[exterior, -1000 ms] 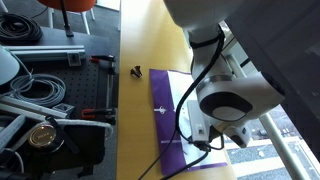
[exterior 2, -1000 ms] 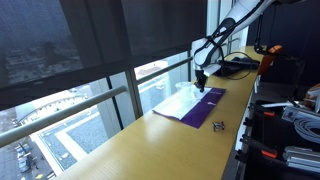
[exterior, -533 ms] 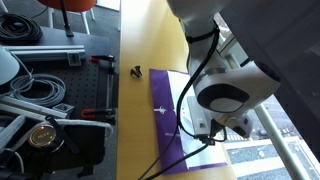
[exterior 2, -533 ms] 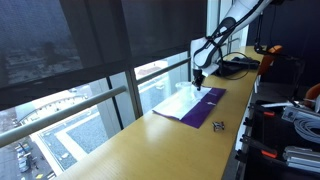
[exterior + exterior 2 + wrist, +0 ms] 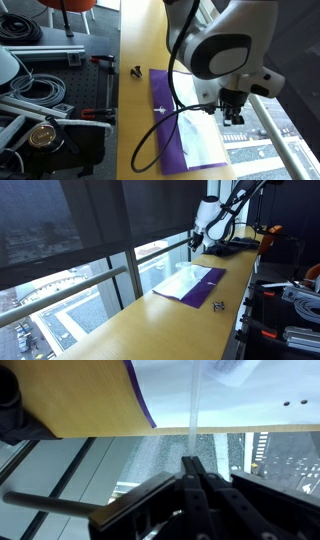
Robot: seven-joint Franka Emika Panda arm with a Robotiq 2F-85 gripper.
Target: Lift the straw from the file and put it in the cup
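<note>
The purple file [image 5: 178,128] lies flat on the yellow table, pale front up; it also shows in the other exterior view [image 5: 188,283] and at the top of the wrist view [image 5: 165,390]. My gripper [image 5: 192,460] is shut on a thin clear straw [image 5: 194,405] that sticks straight out from the fingertips. In both exterior views the gripper [image 5: 232,112] [image 5: 197,246] hangs above the table's window-side edge, just off the file. I can make out the clear cup on the file, near the window edge.
A small black clip [image 5: 136,71] [image 5: 218,305] lies on the table [image 5: 140,40] near the file's corner. A window with a railing [image 5: 90,285] runs along the table's edge. Cables and gear [image 5: 40,90] sit on the other side.
The gripper has risen off the file and swung towards the window edge, with the straw between its fingers.
</note>
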